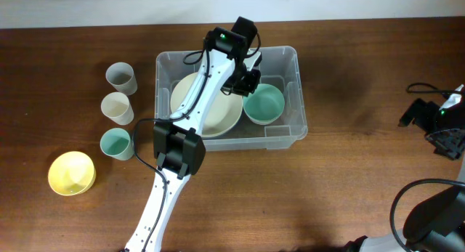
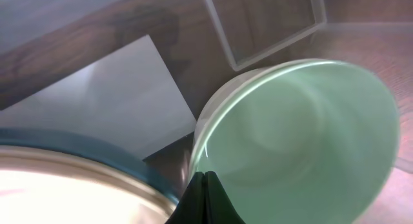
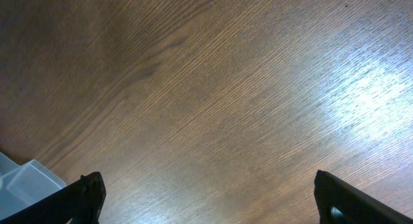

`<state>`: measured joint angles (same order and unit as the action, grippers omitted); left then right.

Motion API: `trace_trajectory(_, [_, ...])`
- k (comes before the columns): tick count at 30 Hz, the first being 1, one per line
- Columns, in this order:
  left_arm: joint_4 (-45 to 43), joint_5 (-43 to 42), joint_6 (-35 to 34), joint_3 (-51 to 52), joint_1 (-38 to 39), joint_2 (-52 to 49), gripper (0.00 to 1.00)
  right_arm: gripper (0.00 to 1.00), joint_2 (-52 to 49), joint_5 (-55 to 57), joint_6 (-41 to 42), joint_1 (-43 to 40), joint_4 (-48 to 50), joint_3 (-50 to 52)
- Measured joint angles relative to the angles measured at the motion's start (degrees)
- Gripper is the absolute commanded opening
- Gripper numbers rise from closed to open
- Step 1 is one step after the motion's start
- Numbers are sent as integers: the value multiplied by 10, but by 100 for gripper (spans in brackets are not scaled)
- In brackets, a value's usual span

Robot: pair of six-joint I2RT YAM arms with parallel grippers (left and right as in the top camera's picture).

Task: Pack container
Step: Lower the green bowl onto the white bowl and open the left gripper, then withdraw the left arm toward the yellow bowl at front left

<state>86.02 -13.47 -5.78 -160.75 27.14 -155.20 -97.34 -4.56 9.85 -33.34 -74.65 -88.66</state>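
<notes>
The clear plastic container (image 1: pixel 290 63) stands at the table's middle. Inside it lie a large cream bowl (image 1: pixel 211 114) and a green bowl (image 1: pixel 264 104). My left gripper (image 1: pixel 247 80) reaches into the container above the green bowl's left rim. In the left wrist view its fingers (image 2: pixel 205 185) are pressed together right at the green bowl's (image 2: pixel 303 140) rim, with nothing seen between them. The cream bowl (image 2: pixel 58 192) and the container's white label (image 2: pixel 110 101) show there too. My right gripper (image 3: pixel 210 198) is wide open and empty over bare wood, at the table's far right (image 1: pixel 445 128).
Left of the container stand a grey cup (image 1: pixel 121 78), a cream cup (image 1: pixel 118 107) and a green cup (image 1: pixel 116 144). A yellow bowl (image 1: pixel 71 172) sits at the front left. A corner of the container (image 3: pixel 22 182) shows in the right wrist view.
</notes>
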Motion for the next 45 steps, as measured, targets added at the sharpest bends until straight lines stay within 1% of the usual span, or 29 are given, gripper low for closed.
trace_trajectory(2, [2, 0, 0, -20, -1, -1, 9, 99, 0, 0, 0, 0, 0, 0])
trace_trajectory(7, [17, 0, 1, -99, -8, -1, 20, 99, 0, 0, 0, 0, 0, 0])
trace_trajectory(10, [39, 1, 3, -154, -13, -1, 32, 99, 0, 0, 0, 0, 0, 0])
trace_trajectory(11, [45, 3, 3, -170, -15, -1, 41, 99, 0, 0, 0, 0, 0, 0])
trace_trajectory(12, [49, 6, 3, -179, -17, 1, 52, 99, 0, 0, 0, 0, 0, 0])
trace_trajectory(14, [64, 21, 4, -184, -23, 7, 72, 99, 0, 0, 0, 0, 0, 0])
trace_trajectory(16, [82, 42, 5, -184, -33, 14, 86, 99, 0, 0, 0, 0, 0, 0])
trace_trajectory(17, [90, 55, 2, -184, -40, 17, 99, 99, 0, 0, 0, 0, 0, 0])
trace_trajectory(20, [106, 95, -6, -184, -74, 38, 99, 99, 0, 0, 0, 0, 0, 0])
trace_trajectory(24, [106, 120, -18, -184, -141, 88, 99, 99, 0, 0, 0, 0, 0, 0])
trace_trajectory(30, [105, 116, -29, -178, -263, 196, 99, 99, 0, 0, 0, 0, 0, 0])
trace_trajectory(33, [105, 116, -31, -135, -311, 260, 100, 99, 0, 0, 0, 0, 0, 0])
trace_trajectory(35, [104, 123, -33, -76, -339, 312, 100, 99, 0, 0, 0, 0, 0, 0])
trace_trajectory(38, [103, 144, -59, 46, -379, 394, 100, 99, 0, 0, 0, 0, 0, 0])
trace_trajectory(41, [105, 160, -105, 185, -424, 469, 100, 99, 0, 0, 0, 0, 0, 0])
trace_trajectory(45, [105, 183, -183, 327, -478, 535, 100, 99, 0, 0, 0, 0, 0, 0])
